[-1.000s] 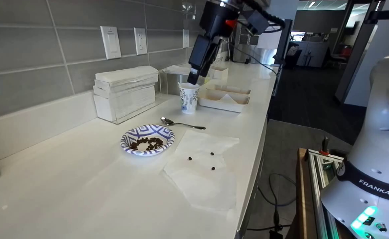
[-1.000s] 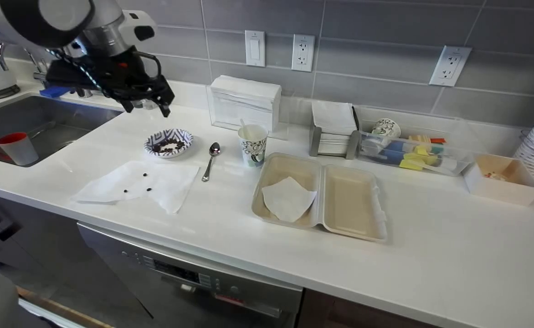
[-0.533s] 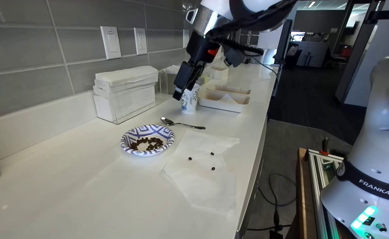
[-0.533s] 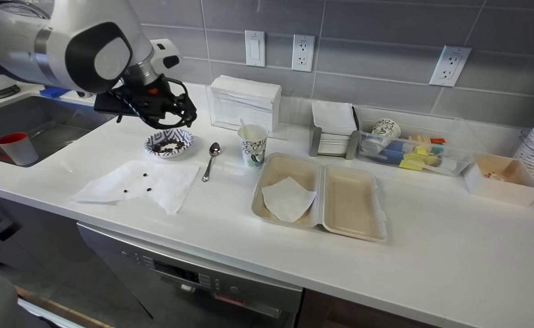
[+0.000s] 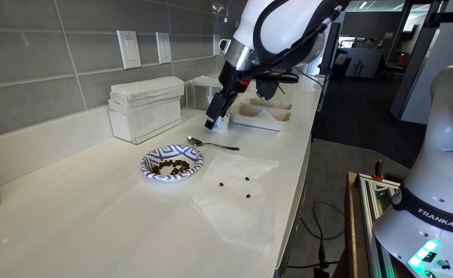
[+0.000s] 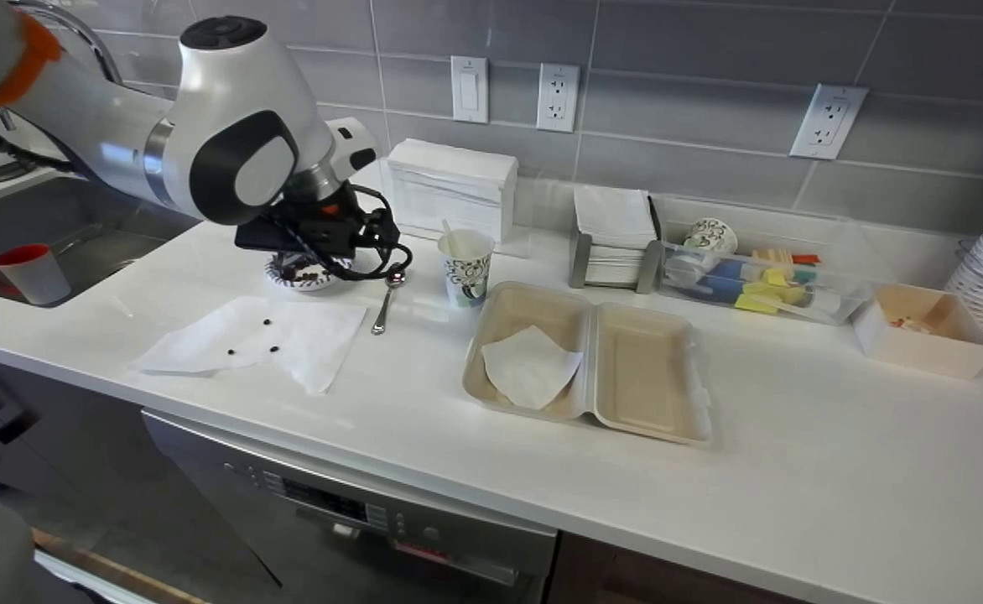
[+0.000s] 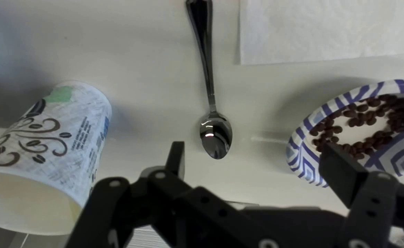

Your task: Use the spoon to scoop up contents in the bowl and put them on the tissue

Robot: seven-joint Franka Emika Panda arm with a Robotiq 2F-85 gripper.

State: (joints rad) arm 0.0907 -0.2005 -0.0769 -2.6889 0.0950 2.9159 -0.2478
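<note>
The spoon (image 7: 217,139) lies on the counter between the bowl and the cup, its handle pointing away from the wall; it shows in both exterior views (image 5: 194,141) (image 6: 382,315). The bowl (image 7: 307,163), with a blue-and-white rim, holds many dark brown bits (image 7: 359,119). The white tissue (image 5: 230,212) lies flat beside the bowl, with 3 bits on it. My gripper (image 7: 253,148) is open and empty above the counter. In the wrist view the spoon's head lies ahead of the gap, nearer the left finger; the right finger overlaps the bowl. In an exterior view (image 6: 382,243) the fingertips are hidden.
A white patterned cup (image 7: 57,134) stands close to the spoon, on the side opposite the bowl. A napkin dispenser (image 5: 145,112) stands by the wall. An open takeout box (image 6: 651,369) lies beyond the cup. A sink (image 6: 122,239) is at the far end.
My gripper has come down and moved across from the bowl's side toward the spoon and cup. The arm now partly covers the bowl in an exterior view. Spoon, bowl and tissue have not moved.
</note>
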